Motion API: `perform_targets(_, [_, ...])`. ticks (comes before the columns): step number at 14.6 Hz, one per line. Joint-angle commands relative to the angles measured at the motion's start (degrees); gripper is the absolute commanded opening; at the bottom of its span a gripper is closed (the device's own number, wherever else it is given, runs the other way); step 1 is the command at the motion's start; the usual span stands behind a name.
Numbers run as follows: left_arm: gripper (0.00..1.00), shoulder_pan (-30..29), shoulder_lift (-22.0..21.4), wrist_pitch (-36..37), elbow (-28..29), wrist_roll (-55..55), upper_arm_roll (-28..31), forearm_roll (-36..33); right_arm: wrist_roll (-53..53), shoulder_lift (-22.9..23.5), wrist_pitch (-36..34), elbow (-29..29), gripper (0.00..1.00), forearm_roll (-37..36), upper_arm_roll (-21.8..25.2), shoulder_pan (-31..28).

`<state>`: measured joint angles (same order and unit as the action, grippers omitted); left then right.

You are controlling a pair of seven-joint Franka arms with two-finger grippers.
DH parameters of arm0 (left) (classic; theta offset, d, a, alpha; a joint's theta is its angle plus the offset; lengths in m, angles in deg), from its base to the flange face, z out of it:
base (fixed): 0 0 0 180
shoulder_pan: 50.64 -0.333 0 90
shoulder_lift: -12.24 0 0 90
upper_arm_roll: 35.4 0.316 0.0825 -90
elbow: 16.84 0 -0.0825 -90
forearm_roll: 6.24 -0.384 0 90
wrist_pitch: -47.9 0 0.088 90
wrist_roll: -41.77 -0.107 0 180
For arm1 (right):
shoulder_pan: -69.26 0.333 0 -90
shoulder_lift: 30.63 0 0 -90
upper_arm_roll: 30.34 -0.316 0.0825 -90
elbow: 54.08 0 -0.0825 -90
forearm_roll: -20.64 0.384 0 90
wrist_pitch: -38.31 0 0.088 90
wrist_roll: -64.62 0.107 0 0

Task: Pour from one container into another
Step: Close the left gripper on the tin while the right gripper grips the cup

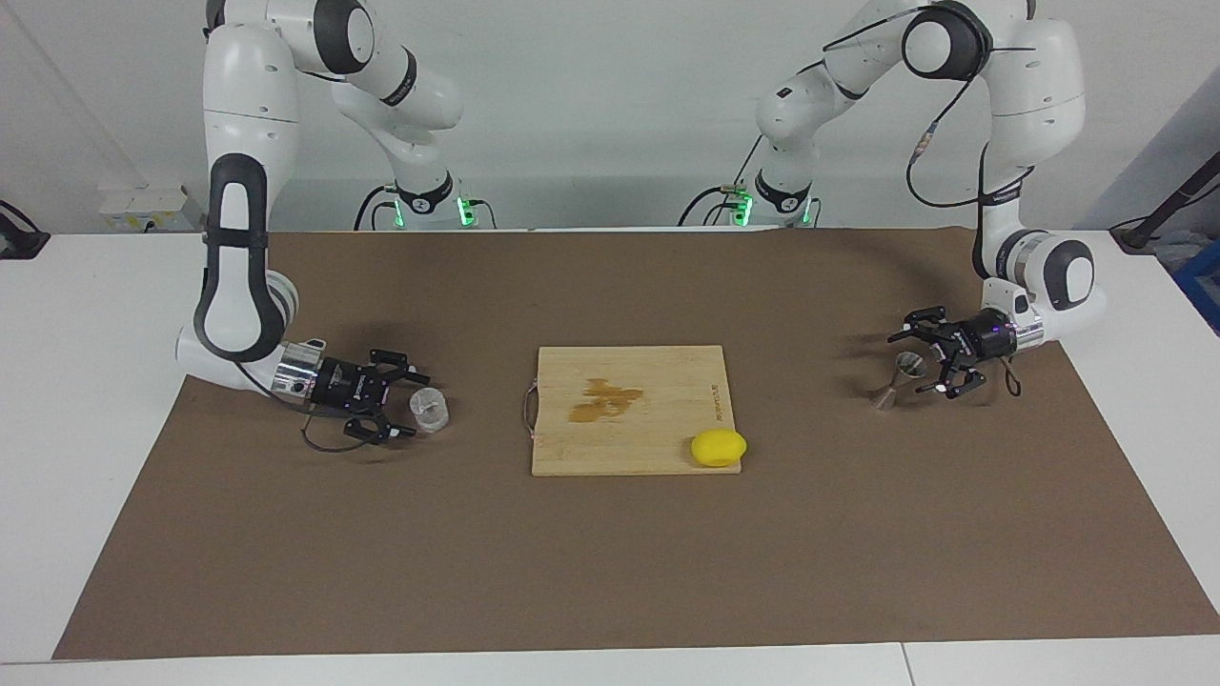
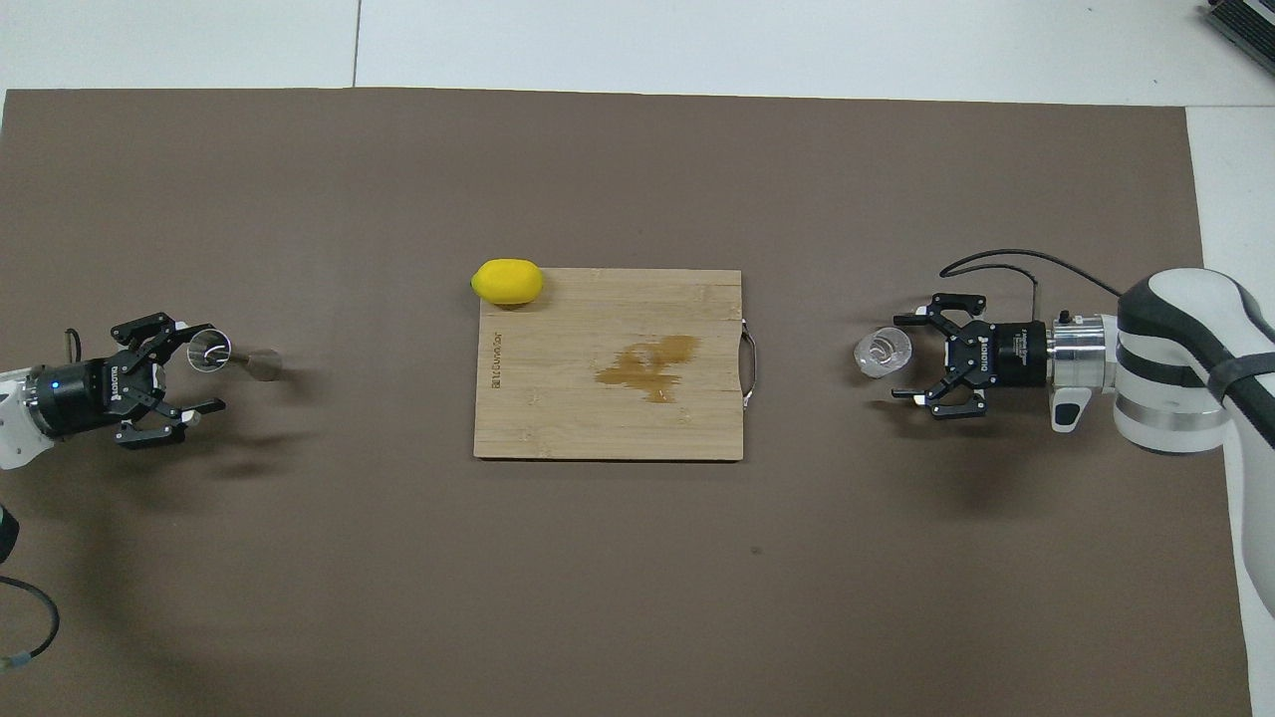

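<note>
Two pincers are mine here, and both stand wide with nothing in them. My right gripper (image 1: pixel 405 405) lies low on its side at the right arm's end of the brown mat (image 1: pixel 610 572), its two fingers spread around empty space just beside the small clear glass cup (image 1: pixel 429 410), which stands upright on the mat and is not yet touched, as far as I can tell. My left gripper (image 1: pixel 932 363) hovers at the left arm's end, just beside the upper cone of the steel jigger (image 1: pixel 896 379), which stands upright on its lower cone. Between them lies a wooden cutting board (image 1: pixel 658 448) with a brown stain, and a lemon (image 1: pixel 719 448) rests at its corner. My worry is the jigger: it looks top-heavy on a small foot, so a finger brushing its rim on the way in would likely tip it. The cup looks smooth, so a grip taken off-centre might push it away or let it slide. Both containers sit well apart, so a pour begun before they are brought together would land on the mat.
</note>
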<state>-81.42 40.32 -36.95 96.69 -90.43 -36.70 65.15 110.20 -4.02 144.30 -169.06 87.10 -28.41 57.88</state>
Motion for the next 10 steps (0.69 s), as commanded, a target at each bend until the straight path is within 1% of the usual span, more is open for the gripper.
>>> perform_targets(1, [1.00,0.4,0.1,1.2,0.2,-3.1,-0.2,3.0,0.3,0.3,1.0,0.0,1.00,2.8,-0.3,1.3])
perform_targets(6, [1.00,2.6,0.3,-0.3,0.3,-6.1,-0.2,5.4,-0.5,0.3,1.1,0.0,1.00,2.8,-0.2,1.5])
perform_targets(10, [1.00,1.7,0.2,0.5,-0.3,-6.0,-0.2,5.0,0.1,0.4,2.4,0.1,0.99,2.5,-0.2,1.7])
